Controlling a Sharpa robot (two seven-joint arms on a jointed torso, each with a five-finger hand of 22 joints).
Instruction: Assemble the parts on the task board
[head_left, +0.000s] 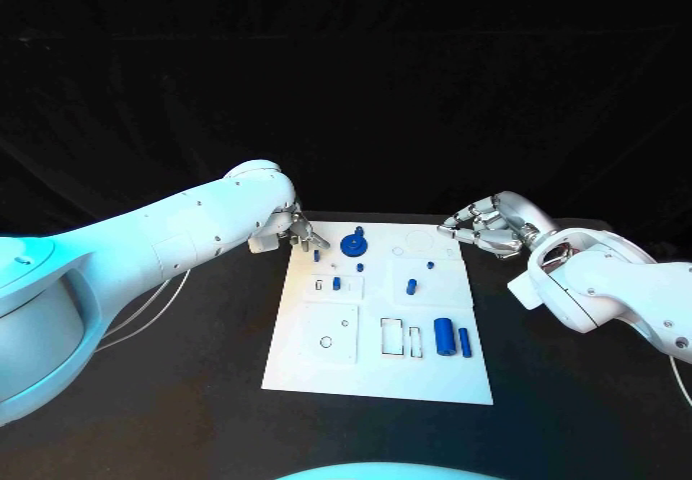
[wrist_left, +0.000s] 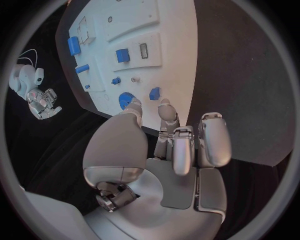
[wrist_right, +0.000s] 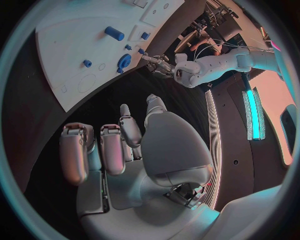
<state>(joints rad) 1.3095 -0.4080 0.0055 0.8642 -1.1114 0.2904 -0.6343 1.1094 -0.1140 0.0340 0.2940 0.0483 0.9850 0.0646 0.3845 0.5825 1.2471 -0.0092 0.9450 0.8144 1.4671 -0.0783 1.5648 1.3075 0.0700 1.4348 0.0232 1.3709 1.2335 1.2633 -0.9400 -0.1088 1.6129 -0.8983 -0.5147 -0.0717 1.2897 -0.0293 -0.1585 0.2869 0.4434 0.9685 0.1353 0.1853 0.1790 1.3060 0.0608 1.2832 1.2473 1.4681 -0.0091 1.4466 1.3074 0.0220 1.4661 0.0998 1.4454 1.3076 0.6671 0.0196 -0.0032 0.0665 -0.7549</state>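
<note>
At the task board's far edge | left hand fingers together, empty, beside blue gear | right hand curled, empty, off the board.

Matt white task board – glossy blue plastic-looking parts – black table.

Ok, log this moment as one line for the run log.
left hand: open, at task board far-left corner | right hand: open, off far-right corner | blue gear: on board
</note>
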